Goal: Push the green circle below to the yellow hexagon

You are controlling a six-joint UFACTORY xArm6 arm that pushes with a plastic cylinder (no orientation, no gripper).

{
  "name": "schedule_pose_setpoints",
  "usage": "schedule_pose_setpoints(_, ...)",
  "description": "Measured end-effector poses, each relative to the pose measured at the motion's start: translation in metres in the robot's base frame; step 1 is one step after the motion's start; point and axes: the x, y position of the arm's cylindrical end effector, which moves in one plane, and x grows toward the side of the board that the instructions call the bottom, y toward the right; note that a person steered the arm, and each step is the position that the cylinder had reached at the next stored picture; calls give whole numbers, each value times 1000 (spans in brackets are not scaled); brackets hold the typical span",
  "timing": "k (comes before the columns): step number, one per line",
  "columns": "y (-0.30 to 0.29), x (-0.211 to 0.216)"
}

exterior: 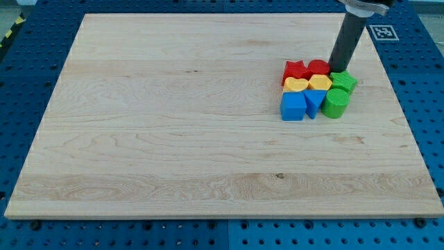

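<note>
Near the tabletop (pixel 173 139) right edge, my tip (pixel 338 69) touches the green star (pixel 344 82); green circle (pixel 334 103) below the yellow hexagon (pixel 320 83); no hand fitted

All eight blocks are sitting packed in one tight cluster toward the view's right. My tip (pixel 338 69) is standing at the cluster's top edge, right against the green star (pixel 343 81) and red circle (pixel 318 67). The green circle (pixel 335 103) is showing open wooden board (pixel 173 125) below and to its right. On its left, the blue triangle (pixel 314 103) is pressing against it, so nothing is passing between them.
</note>
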Motion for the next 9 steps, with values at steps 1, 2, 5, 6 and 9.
schedule_pose_setpoints(1, 0, 0)
schedule_pose_setpoints(2, 20, 0)
schedule_pose_setpoints(5, 52, 52)
schedule_pose_setpoints(6, 48, 84)
schedule_pose_setpoints(9, -34, 92)
